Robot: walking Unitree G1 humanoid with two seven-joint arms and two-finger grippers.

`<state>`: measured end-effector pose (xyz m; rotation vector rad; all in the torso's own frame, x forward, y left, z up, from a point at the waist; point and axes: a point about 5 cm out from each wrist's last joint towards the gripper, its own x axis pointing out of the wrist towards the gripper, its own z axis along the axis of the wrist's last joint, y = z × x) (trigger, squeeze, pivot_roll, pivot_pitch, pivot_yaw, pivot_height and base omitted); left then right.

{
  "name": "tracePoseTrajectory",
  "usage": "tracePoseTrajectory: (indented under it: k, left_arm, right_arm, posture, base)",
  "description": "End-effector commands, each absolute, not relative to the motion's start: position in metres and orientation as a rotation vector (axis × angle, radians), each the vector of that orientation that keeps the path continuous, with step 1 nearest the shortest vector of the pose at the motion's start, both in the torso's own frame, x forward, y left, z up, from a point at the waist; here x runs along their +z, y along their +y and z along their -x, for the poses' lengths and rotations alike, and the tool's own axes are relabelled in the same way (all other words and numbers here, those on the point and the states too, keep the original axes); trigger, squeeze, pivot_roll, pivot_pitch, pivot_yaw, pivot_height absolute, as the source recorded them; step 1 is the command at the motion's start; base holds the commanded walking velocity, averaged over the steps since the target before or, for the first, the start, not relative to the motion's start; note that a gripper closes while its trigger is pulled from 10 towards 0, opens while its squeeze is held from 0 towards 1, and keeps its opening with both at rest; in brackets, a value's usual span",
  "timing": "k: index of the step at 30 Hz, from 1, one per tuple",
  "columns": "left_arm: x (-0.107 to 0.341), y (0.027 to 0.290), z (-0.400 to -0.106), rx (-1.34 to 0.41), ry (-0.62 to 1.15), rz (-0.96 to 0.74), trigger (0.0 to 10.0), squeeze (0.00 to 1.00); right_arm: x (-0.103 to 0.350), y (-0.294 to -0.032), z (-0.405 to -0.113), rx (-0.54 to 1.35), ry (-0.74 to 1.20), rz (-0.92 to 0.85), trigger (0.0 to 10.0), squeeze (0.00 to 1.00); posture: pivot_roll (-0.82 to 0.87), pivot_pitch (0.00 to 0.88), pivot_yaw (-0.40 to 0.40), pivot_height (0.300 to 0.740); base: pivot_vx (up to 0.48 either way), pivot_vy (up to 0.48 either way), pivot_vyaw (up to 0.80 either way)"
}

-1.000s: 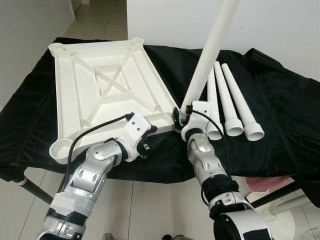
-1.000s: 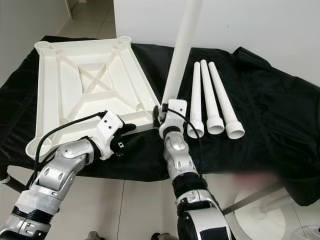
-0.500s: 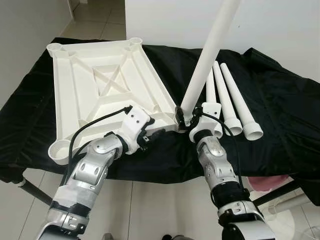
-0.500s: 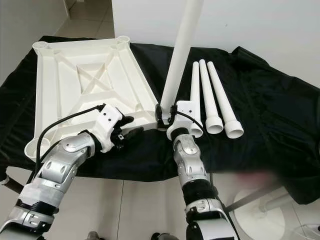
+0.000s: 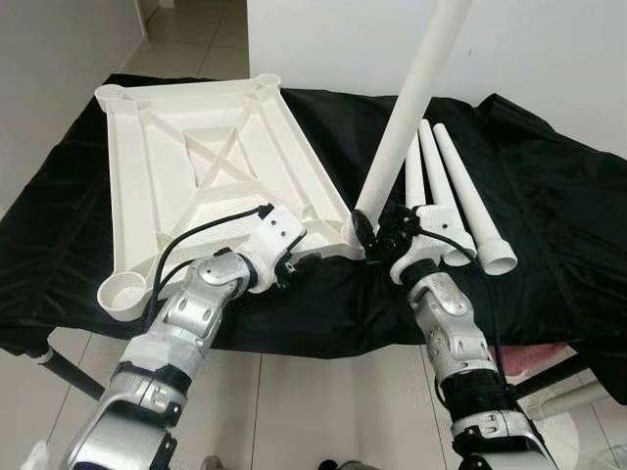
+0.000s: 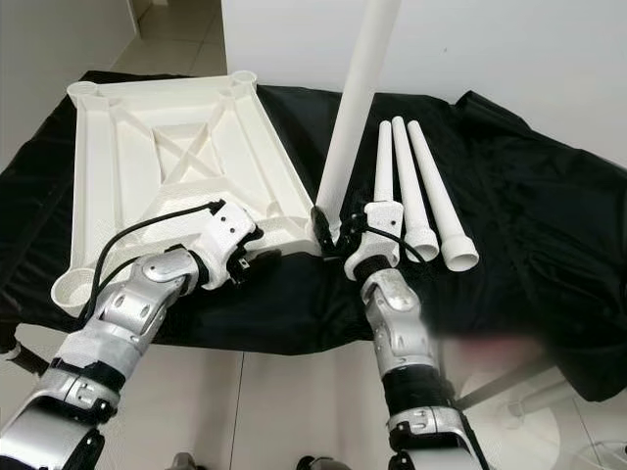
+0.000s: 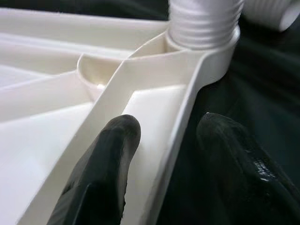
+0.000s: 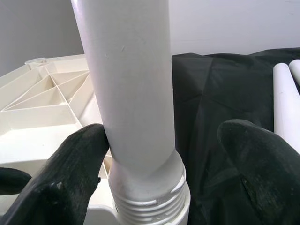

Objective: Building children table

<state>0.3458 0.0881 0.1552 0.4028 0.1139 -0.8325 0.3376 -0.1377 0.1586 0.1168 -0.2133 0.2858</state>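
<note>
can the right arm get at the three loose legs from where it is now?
Probably yes. The three loose legs lie on the black cloth just beside the right claw, nothing between. But its fingers straddle the upright leg standing in the tabletop corner socket, so it must back off first.

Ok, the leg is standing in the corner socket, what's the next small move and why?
Probably close the right gripper on the upright leg and twist it down: its jaws stand open around it, and threads show above the socket. The left gripper straddles the tabletop's edge rim, not yet gripping it.
</note>
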Motion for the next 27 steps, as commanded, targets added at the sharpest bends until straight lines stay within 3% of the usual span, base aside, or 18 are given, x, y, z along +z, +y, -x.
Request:
tracePoseTrajectory:
  k: [1, 15, 19, 20, 21, 25, 26, 27]
  left_arm:
    - [0.151, 0.089, -0.349, -0.745, 0.127, -0.427, 10.0, 0.00]
    - [0.138, 0.098, -0.363, -0.720, 0.233, -0.589, 10.0, 0.00]
    - [0.139, 0.093, -0.347, -0.936, 0.217, -0.558, 9.7, 0.00]
    - [0.139, 0.092, -0.343, -0.986, 0.218, -0.558, 9.0, 0.00]
    - [0.138, 0.092, -0.336, -1.046, 0.213, -0.564, 7.2, 0.00]
    - [0.137, 0.091, -0.333, -1.084, 0.210, -0.570, 7.2, 0.00]
    - [0.137, 0.092, -0.326, -1.152, 0.204, -0.574, 4.4, 0.00]
    - [0.137, 0.092, -0.326, -1.152, 0.204, -0.574, 4.4, 0.00]
  right_arm:
    - [0.160, -0.145, -0.338, 0.261, -0.217, -0.118, 10.0, 0.00]
    - [0.169, -0.149, -0.343, 0.272, -0.233, -0.109, 10.0, 0.00]
    - [0.171, -0.151, -0.344, 0.285, -0.238, -0.104, 10.0, 0.00]
    - [0.171, -0.151, -0.343, 0.298, -0.234, -0.105, 10.0, 0.00]
    - [0.169, -0.151, -0.341, 0.312, -0.228, -0.104, 10.0, 0.00]
    - [0.168, -0.152, -0.340, 0.321, -0.223, -0.103, 10.0, 0.00]
    - [0.166, -0.153, -0.338, 0.329, -0.214, -0.101, 10.0, 0.00]
    - [0.166, -0.153, -0.338, 0.329, -0.214, -0.101, 10.0, 0.00]
  posture:
    - [0.00, 0.079, -0.040, 0.740]
    - [0.00, 0.090, -0.034, 0.740]
    - [0.00, 0.090, -0.032, 0.740]
    - [0.00, 0.092, -0.031, 0.740]
    - [0.00, 0.093, -0.030, 0.740]
    - [0.00, 0.094, -0.031, 0.740]
    - [0.00, 0.094, -0.032, 0.740]
    - [0.00, 0.094, -0.032, 0.740]
  base:
    - [0.000, 0.000, 0.00]
    - [0.000, 0.000, 0.00]
    - [0.000, 0.000, 0.00]
    - [0.000, 0.000, 0.00]
    - [0.000, 0.000, 0.00]
    - [0.000, 0.000, 0.00]
    - [0.000, 0.000, 0.00]
    - [0.000, 0.000, 0.00]
